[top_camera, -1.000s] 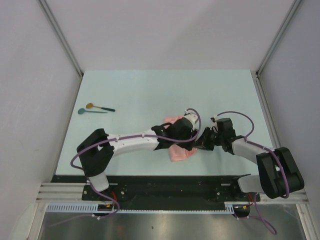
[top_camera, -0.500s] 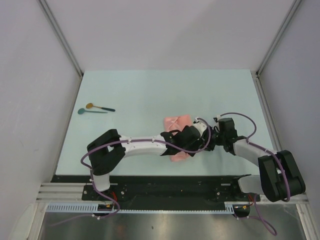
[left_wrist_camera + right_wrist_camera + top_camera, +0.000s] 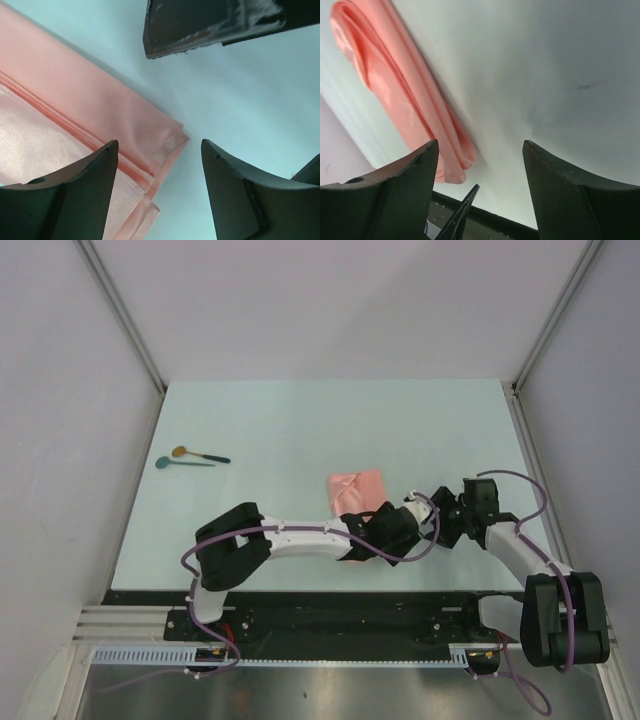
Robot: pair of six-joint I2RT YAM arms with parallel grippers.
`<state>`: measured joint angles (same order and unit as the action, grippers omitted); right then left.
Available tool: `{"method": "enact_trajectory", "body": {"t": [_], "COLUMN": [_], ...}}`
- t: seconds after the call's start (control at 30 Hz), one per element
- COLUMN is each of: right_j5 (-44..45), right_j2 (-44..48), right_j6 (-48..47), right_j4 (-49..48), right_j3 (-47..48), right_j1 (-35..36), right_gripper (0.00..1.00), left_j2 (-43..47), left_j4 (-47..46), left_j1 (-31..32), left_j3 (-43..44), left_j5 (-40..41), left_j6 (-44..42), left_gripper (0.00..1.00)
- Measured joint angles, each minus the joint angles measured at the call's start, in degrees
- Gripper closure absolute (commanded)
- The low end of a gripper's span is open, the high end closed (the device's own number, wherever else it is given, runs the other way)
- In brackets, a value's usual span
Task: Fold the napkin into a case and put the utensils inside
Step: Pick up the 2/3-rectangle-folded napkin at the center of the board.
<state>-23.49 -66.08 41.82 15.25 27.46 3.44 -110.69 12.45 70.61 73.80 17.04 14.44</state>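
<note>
The salmon-pink napkin [image 3: 354, 487] lies folded in layers on the table, its near part hidden under my left wrist. In the left wrist view its hemmed corner [image 3: 165, 142] sits on the table between my left gripper's [image 3: 159, 145] open fingers, which hold nothing. My right gripper [image 3: 479, 145] is open too and holds nothing, with the folded napkin [image 3: 395, 85] running from the upper left of its view past its left fingertip, the near end showing between the fingers. Both grippers hover close together at the napkin's near right corner [image 3: 425, 520]. Two utensils, a golden-bowled spoon [image 3: 197, 454] and a teal-bowled spoon [image 3: 180, 463], lie side by side at the far left.
A dark finger of the other gripper [image 3: 215, 25] crosses the top of the left wrist view. The table's black near edge [image 3: 485, 212] runs just below the right gripper. White walls enclose the pale green table [image 3: 300, 420].
The right gripper has opened, let go of the napkin and pulled back to the right. The left arm slid right and nearer, uncovering the folded napkin's far part.
</note>
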Motion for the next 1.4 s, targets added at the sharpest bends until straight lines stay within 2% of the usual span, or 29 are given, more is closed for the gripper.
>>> {"method": "enact_trajectory", "body": {"t": [0.33, 0.4, 0.47, 0.5, 0.53, 0.57, 0.7, 0.97, 1.2, 1.4], "right_j5": [3.6, 3.8, 3.9, 3.7, 3.3, 2.6, -1.3, -7.4, -8.1, -8.3], "right_j2": [3.0, 3.1, 3.1, 3.1, 3.1, 3.0, 1.7, -3.5, -12.7, -16.9], "right_j6": [-0.3, -0.4, -0.7, -1.0, -1.4, -1.7, -2.6, 0.1, 4.0, 6.3], "right_j4": [4.6, 4.8, 5.0, 5.0, 4.7, 4.2, 0.4, -9.9, -15.6, -19.9], "right_j3": [0.0, 0.1, 0.2, 0.2, 0.2, 0.2, 0.0, -0.1, 1.2, 3.7], "right_j1": [-0.3, -0.3, -0.3, -0.3, -0.4, -0.4, -0.8, -0.2, 5.3, 9.2], "right_gripper": [0.28, 0.28, 0.27, 0.25, 0.18, 0.17, 0.09, 0.09, 0.09, 0.10], "left_j2": [-8.1, -9.0, -9.1, -9.1, -9.1, -9.1, -7.0, 1.3, 5.3, 7.0], "left_j4": [7.6, 8.5, 8.9, 9.1, 9.4, 9.6, 7.5, 4.3, 2.7, 2.6], "left_j1": [0.8, 0.8, 0.8, 0.8, 0.8, 0.8, 0.8, -0.4, -1.1, -1.7], "left_j3": [9.3, 10.1, 10.4, 10.5, 10.5, 10.5, 7.8, -1.2, -4.8, -5.7], "left_j5": [5.1, 5.5, 5.8, 6.0, 6.3, 6.5, 7.0, 6.8, 6.8, 6.6], "left_j6": [0.1, 0.1, 0.3, 0.4, 0.5, 0.7, 0.8, 2.2, 3.1, 3.7], "left_gripper": [0.39, 0.51, 0.67, 0.71, 0.73, 0.75, 0.79, 0.94, 0.97, 0.98]}}
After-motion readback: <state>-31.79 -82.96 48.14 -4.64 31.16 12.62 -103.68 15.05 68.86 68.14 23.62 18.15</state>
